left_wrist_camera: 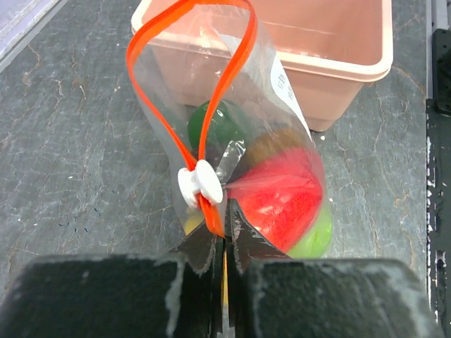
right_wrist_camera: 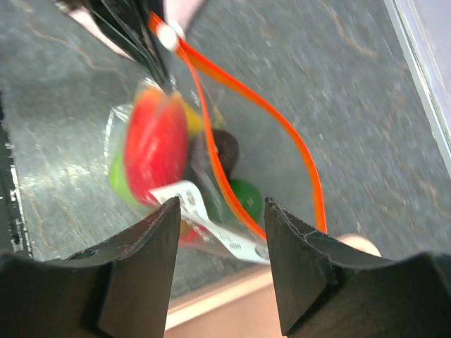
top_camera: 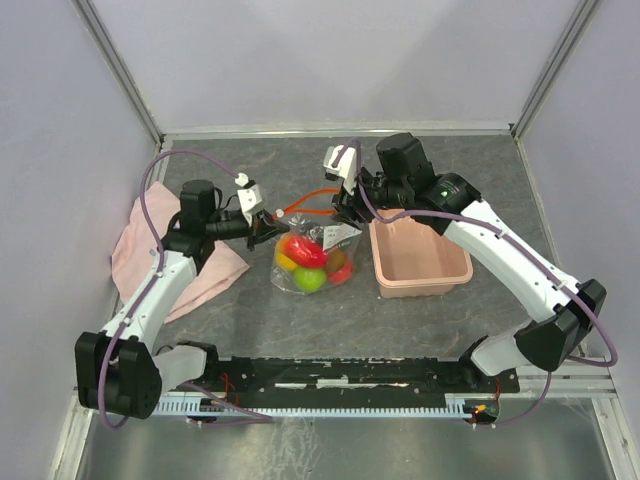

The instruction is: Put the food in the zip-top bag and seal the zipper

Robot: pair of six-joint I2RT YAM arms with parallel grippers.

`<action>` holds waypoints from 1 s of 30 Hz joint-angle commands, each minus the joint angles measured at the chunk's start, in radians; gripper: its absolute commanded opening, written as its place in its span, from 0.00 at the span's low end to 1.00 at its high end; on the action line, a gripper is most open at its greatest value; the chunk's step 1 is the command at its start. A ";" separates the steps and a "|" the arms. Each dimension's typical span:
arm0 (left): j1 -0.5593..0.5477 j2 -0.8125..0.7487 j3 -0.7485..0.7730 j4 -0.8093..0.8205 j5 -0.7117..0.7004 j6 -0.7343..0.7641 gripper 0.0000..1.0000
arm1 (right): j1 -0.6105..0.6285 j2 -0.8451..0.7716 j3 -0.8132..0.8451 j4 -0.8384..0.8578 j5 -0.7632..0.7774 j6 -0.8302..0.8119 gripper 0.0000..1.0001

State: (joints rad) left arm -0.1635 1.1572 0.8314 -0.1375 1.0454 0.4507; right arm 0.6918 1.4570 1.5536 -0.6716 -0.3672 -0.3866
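Left wrist view: my left claw [left_wrist_camera: 224,232] is pinched tight on the corner of the zip-top bag [top_camera: 312,262], just behind the white slider [left_wrist_camera: 201,184]. The zipper [top_camera: 318,192] gapes in a wide orange loop. The food [left_wrist_camera: 278,197] sits inside, as far as I can see, and the bag lies on the table [top_camera: 300,320] between the pink cloth [top_camera: 135,245] and the pink bin [top_camera: 415,255]. The right claw [right_wrist_camera: 222,211] hangs over the far end of the mouth, jaws apart, gripping nothing. I'd anchor with the left, take the slider squarely with the right and draw it straight along, strip taut so nothing buckles.
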 commanded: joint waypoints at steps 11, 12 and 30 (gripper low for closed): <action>-0.121 -0.102 0.049 -0.158 -0.128 0.263 0.03 | 0.036 0.138 0.162 0.091 -0.414 -0.166 0.65; -0.126 -0.108 0.051 -0.162 -0.135 0.270 0.03 | 0.041 0.150 0.169 0.089 -0.422 -0.175 0.65; -0.162 -0.138 0.049 -0.188 -0.170 0.315 0.03 | 0.083 0.310 0.282 -0.087 -0.394 -0.378 0.68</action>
State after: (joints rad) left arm -0.3164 1.0527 0.8444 -0.3439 0.8715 0.7139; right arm 0.7803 1.7546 1.7771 -0.7067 -0.7635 -0.6888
